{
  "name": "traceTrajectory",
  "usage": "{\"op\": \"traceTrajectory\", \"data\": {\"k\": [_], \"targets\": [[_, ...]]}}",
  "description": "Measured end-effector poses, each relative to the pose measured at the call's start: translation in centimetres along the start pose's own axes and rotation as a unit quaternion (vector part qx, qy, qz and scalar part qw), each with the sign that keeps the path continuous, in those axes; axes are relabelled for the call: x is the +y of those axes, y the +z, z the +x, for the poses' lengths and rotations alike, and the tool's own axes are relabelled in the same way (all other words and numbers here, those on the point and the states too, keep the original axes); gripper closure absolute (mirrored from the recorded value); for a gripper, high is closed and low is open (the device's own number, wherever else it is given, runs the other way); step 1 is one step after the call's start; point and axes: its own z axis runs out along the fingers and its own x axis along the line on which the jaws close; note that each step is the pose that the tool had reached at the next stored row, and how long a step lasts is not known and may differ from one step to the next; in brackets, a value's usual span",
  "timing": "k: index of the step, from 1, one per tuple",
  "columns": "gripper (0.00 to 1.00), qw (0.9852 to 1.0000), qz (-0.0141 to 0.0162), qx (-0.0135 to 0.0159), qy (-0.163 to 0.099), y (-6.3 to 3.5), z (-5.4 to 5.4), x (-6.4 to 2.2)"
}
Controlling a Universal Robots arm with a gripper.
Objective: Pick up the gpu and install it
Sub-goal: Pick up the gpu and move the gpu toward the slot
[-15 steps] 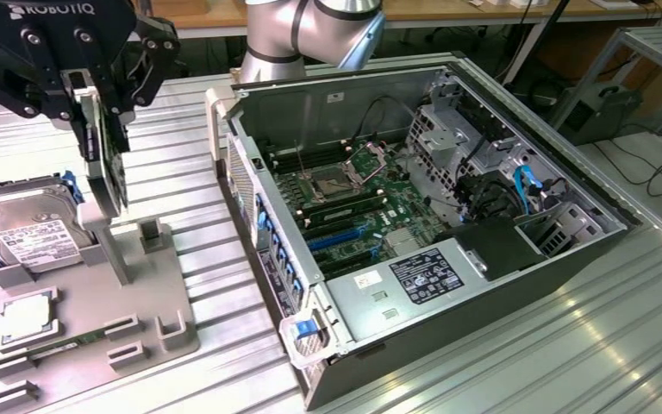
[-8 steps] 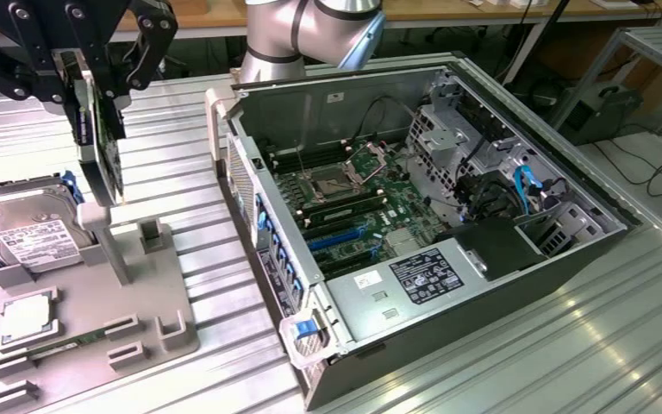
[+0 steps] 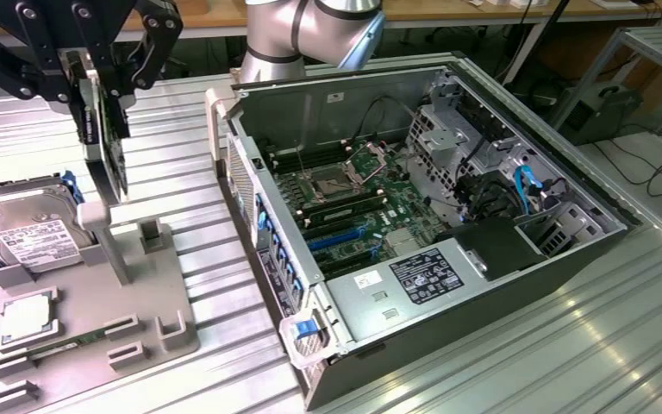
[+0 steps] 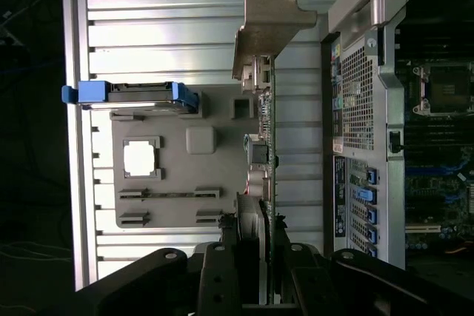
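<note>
Hanging on edge from the gripper [image 3: 107, 86], the gpu [image 3: 110, 155] stood upright above the tray [image 3: 147, 297] at the exterior view's left, well apart from the open case [image 3: 343, 108]; the drive [image 3: 27, 233] rested in the tray nearby. Item, exterior view: thin dark board, slim in profile, jaws clamped on its two flat faces near the upper end. Whether its lower edge hung clear of the tray's upright could not be told. Item, wrist view: gpu [image 4: 265, 146] seen edge-on, running away from the gripper [image 4: 258, 249], pale bracket [image 4: 270, 20] at the far end, tray [image 4: 178, 190] beneath and case [image 4: 366, 101] just beside. Fingers [image 4: 221, 271] partly closed, pressed against the card on both sides, nothing else held. Handling, by judgement: probably light and stiff, yet fragile, with raised parts and exposed contacts; the smooth faces might slip under a weak pinch. Best hold judged to be across the bare board margins or near the bracket, away from the connector edge and the small components.
</note>
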Motion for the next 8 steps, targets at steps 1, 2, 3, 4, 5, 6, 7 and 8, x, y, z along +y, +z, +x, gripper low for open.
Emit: {"op": "traceTrajectory", "data": {"k": [1,2,3,4,5,6,7,8], "targets": [[0.72,1.0,0.0,0.0,0.0,0.0,-0.13,0.0],[0.72,1.0,0.0,0.0,0.0,0.0,-0.27,0.0],[0.72,1.0,0.0,-0.0001,0.0,0.0,-0.36,0.01],[0.72,1.0,0.0,0.0,0.0,0.0,-0.45,0.01],[0.72,1.0,0.0,0.0,0.0,0.0,-0.53,0.01],[0.72,1.0,-0.0001,0.0,0.0,0.0,-0.66,0.01],[0.72,1.0,0.0,0.0,0.0,0.0,-0.74,0.01],[0.72,1.0,0.0,0.0,0.0,0.0,-0.82,0.02]]}}
